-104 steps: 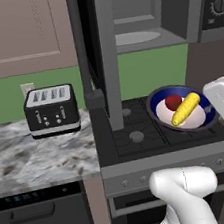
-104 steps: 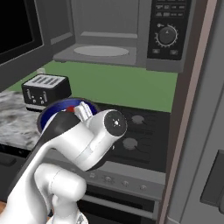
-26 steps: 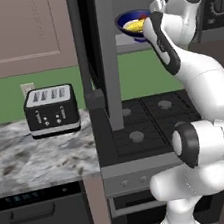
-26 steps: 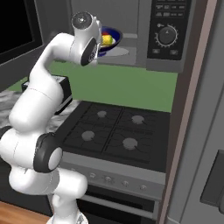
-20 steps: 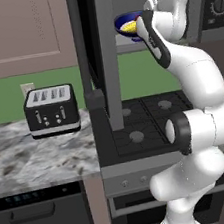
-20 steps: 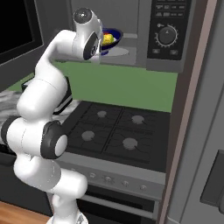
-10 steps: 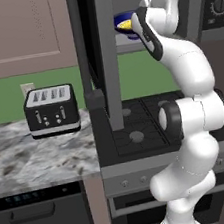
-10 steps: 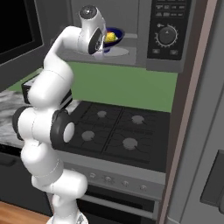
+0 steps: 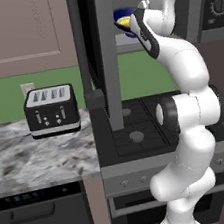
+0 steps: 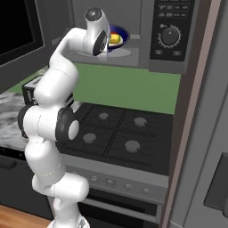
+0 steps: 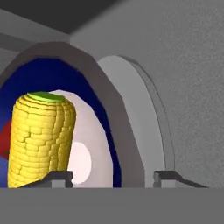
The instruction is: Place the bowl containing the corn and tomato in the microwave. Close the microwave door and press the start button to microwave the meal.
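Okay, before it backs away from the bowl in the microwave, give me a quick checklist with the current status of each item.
1. Bowl inside the microwave cavity: ok.
2. Bowl over the white tray: ok; whether it touches cannot tell.
3. Corn in the bowl: ok.
4. Tomato in the bowl: ok, red edge beside the corn.
5. Gripper hold on the rim: none, open with one finger on each side.
6. Microwave door open, off the arm: ok.

Even, diffuse rendered lighting with no clear source; shadows are soft and glare is absent. Both base views are slightly soft and coarse, with the microwave (image 10: 133,31) cavity brighter than the stove (image 10: 120,138) top. The hand view is grainy, its close corn (image 11: 41,140) bright and saturated.
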Available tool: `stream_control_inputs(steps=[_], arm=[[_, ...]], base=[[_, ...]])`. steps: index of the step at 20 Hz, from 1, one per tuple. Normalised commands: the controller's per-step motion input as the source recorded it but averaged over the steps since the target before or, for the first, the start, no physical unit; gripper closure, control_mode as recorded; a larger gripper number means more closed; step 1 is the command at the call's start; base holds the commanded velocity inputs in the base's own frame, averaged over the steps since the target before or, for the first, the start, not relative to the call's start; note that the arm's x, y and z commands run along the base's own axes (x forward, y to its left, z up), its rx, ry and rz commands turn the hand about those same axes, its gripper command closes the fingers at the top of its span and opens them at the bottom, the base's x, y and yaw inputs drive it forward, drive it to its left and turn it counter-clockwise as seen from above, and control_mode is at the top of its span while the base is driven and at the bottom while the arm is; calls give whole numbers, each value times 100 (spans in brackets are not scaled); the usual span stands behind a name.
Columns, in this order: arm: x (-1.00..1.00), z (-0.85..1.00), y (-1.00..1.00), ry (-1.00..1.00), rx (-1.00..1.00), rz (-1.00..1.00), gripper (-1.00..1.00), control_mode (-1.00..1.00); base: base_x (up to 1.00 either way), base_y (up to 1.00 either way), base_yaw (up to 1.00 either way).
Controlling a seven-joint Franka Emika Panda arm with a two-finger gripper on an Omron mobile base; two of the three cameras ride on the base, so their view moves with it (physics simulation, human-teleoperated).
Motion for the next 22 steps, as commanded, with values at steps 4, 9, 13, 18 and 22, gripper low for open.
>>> stream_control_inputs(steps=[4, 9, 13, 18, 22], arm=[[-32, 0, 0, -7, 0, 2, -100, -100], [-69, 6, 0, -6, -2, 6, -100, -100], [-92, 0, 0, -4, -8, 8, -100, -100], [-100, 11, 0, -5, -17, 12, -100, -100], [-100, 40, 0, -8, -32, 19, -100, -100]], base=[[0, 0, 0], [0, 0, 0], [0, 0, 0], [0, 0, 0], [0, 0, 0]])
